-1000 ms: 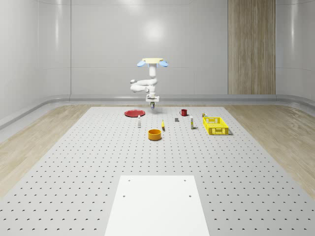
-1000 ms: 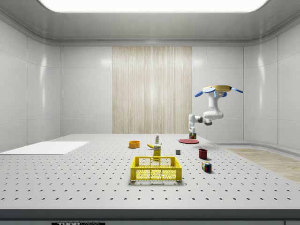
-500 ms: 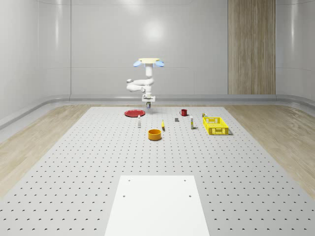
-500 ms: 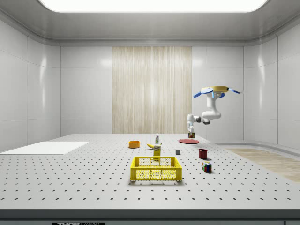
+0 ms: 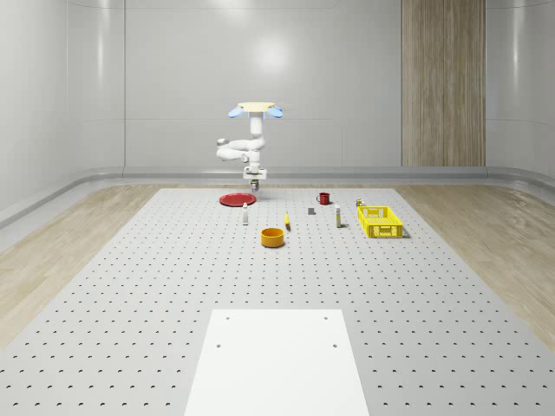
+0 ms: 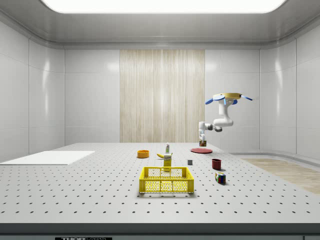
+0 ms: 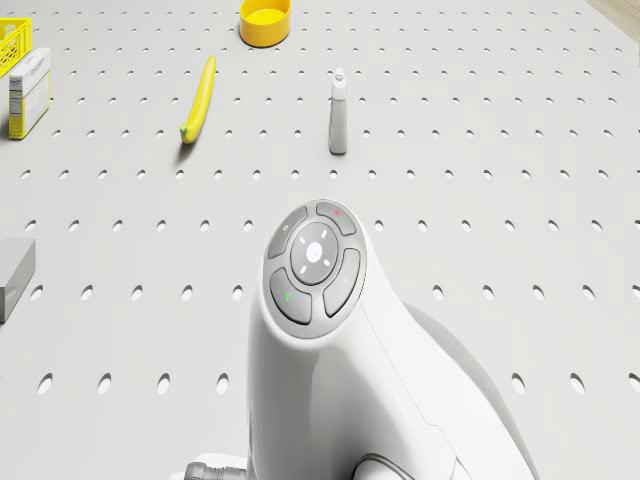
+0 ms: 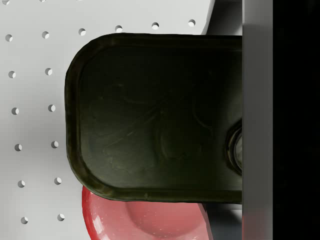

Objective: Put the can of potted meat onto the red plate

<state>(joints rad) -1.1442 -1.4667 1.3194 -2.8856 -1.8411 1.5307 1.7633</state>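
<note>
The drone (image 5: 256,110) hovers beside the red plate (image 5: 236,200), by its edge on the whole-scene view's right, with the arm hanging below it. My gripper (image 5: 255,182) is shut on the can of potted meat (image 5: 255,185), held in the air above that edge. In the side view the gripper (image 6: 202,139) holds the can (image 6: 202,143) a little above the plate (image 6: 201,150). In the wrist view the can's dark end (image 8: 155,117) lies against one finger (image 8: 257,120), and part of the red plate (image 8: 145,217) shows beyond it.
On the perforated table stand a small bottle (image 5: 245,214), a banana (image 5: 287,221), an orange bowl (image 5: 273,237), a grey block (image 5: 311,210), a red mug (image 5: 323,198), a box (image 5: 338,217) and a yellow basket (image 5: 381,221). A white sheet (image 5: 277,360) lies near the front.
The drone and arm have shifted towards the whole-scene view's left, carrying the can closer to the red plate. The can has stayed in the gripper.
</note>
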